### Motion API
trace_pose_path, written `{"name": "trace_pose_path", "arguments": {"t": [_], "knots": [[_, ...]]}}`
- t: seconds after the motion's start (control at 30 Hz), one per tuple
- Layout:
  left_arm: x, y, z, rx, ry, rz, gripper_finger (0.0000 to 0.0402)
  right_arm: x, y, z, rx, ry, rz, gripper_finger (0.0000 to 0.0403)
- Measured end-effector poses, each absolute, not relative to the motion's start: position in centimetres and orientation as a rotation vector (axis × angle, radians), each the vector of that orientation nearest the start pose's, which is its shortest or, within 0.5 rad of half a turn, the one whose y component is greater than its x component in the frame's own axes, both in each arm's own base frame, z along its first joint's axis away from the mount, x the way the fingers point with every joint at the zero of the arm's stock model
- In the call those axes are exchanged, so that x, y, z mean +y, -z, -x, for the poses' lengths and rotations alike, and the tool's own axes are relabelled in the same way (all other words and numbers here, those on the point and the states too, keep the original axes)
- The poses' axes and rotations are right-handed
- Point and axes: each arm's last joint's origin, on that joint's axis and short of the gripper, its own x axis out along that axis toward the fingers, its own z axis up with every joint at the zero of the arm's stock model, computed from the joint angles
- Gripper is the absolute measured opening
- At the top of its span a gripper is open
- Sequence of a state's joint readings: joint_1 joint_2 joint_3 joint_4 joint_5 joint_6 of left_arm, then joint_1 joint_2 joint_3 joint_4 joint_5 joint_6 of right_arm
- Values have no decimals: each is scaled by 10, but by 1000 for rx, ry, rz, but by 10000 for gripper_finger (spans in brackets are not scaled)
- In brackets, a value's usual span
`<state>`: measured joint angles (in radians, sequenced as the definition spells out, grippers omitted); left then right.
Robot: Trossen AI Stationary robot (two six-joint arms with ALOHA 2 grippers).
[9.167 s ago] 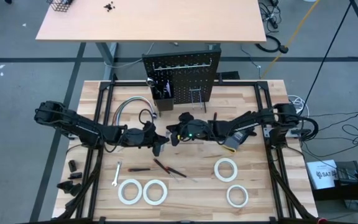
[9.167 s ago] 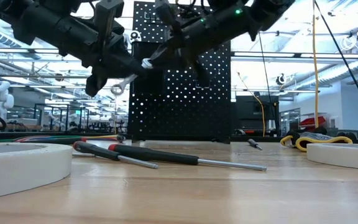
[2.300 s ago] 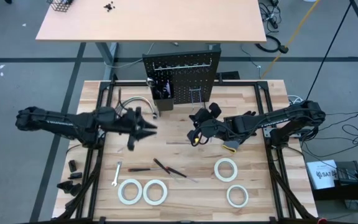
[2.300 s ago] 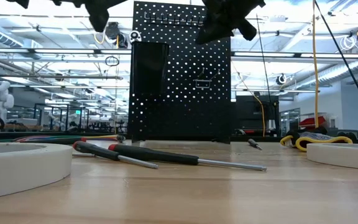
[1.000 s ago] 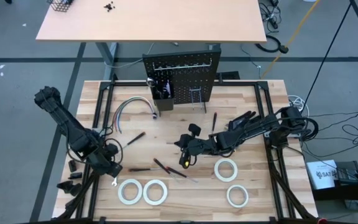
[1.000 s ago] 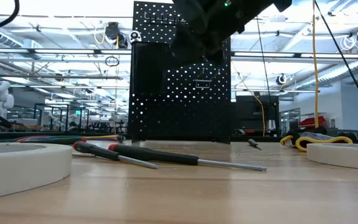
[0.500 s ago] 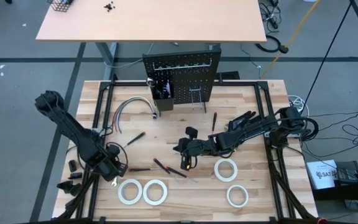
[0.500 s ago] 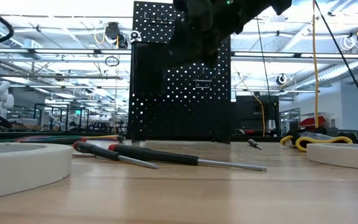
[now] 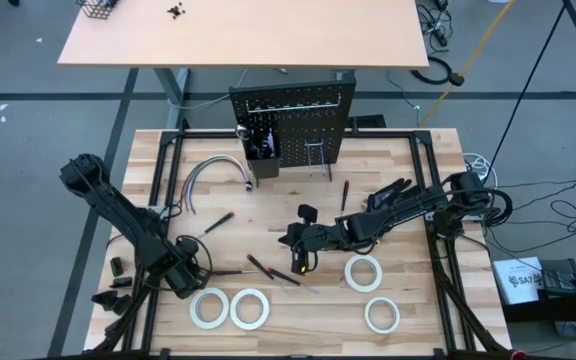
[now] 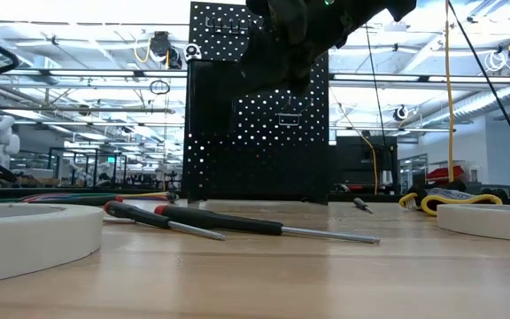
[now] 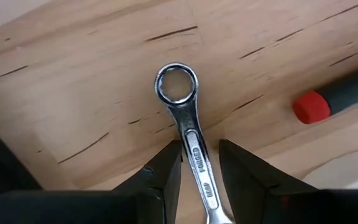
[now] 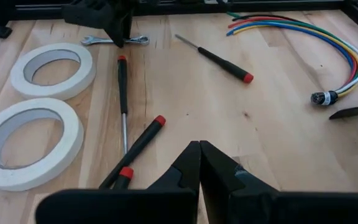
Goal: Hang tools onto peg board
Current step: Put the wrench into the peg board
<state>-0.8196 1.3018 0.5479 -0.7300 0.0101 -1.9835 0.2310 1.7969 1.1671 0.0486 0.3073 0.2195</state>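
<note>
A silver wrench (image 11: 188, 134) lies flat on the wooden table near the left front. My left gripper (image 11: 197, 165) is low over it and open, one finger on each side of its shaft, the ring end (image 11: 176, 86) beyond the fingertips. In the high view the left gripper (image 9: 186, 280) covers the wrench. My right gripper (image 12: 199, 152) is shut and empty, above the table's middle (image 9: 301, 262). Red- and black-handled screwdrivers (image 9: 268, 268) (image 9: 223, 271) lie between the two. The black peg board (image 9: 293, 125) stands upright at the far edge, with a small bin (image 9: 261, 150). My left gripper's fingers (image 11: 171, 171) point down at the table and lie across the wrench's shaft (image 11: 194, 149), about at its middle, one on each side. The wrench lies flat on the table. Whether the fingers touch the shaft, I cannot tell.
Two white tape rolls (image 9: 208, 307) (image 9: 250, 308) lie at the near left, close to my left gripper, and two more (image 9: 364, 271) (image 9: 381, 314) at the near right. A curved cable bundle (image 9: 213, 170) lies at the far left. More screwdrivers (image 9: 218, 222) (image 9: 344, 193) lie farther back.
My left gripper has gone toward the table's near edge and a little to the left, ending over the wrench. The wrench and the other tools that were on the table lie where they did.
</note>
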Motion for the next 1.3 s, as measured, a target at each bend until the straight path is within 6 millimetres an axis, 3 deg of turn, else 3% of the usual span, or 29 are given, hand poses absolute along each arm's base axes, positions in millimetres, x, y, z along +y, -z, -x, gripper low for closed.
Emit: {"name": "trace_pose_path", "arguments": {"t": [0.57, 0.93, 1.3], "knots": [[-130, -134, -125, 1265, -830, 938, 111, 79, -213, -384, 548, 140, -60, 0], [-127, -134, -124, 1231, -854, 905, 16, 70, -213, -386, 546, 164, -67, 0], [-131, -142, -131, 1175, -822, 905, 15, 65, -213, -387, 548, 167, -38, 0]]}}
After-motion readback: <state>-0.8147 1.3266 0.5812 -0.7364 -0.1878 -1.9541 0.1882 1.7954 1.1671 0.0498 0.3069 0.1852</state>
